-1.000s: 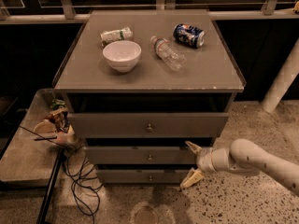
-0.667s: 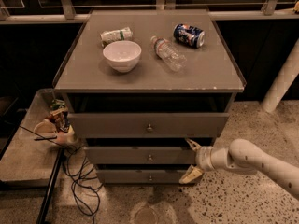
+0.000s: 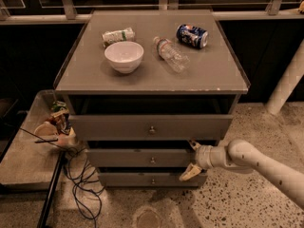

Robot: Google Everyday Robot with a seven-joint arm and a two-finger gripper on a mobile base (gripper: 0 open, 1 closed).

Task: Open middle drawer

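Tool (image 3: 191, 159), cream two-finger, sits at the right end of the middle drawer (image 3: 137, 158), prongs spread wide. The upper fingertip (image 3: 194, 145) is by the front's top-right corner and the lower one is by its bottom-right corner. Can't tell if either touches.

The pale tubular arm (image 3: 266, 163) comes in low from the lower right. It slopes up toward the cabinet, with the wrist roughly level and pointing left.

The middle drawer is a wide shallow grey flat front with a small round metal knob (image 3: 152, 160). It lies between the taller grey top drawer (image 3: 118, 126) and the narrower grey bottom drawer (image 3: 128, 179).

The grey flat-topped table (image 3: 213, 75) carries a white round bowl (image 3: 124, 56), a clear plastic bottle (image 3: 171, 54) lying down and a blue can (image 3: 192, 35) on its side.
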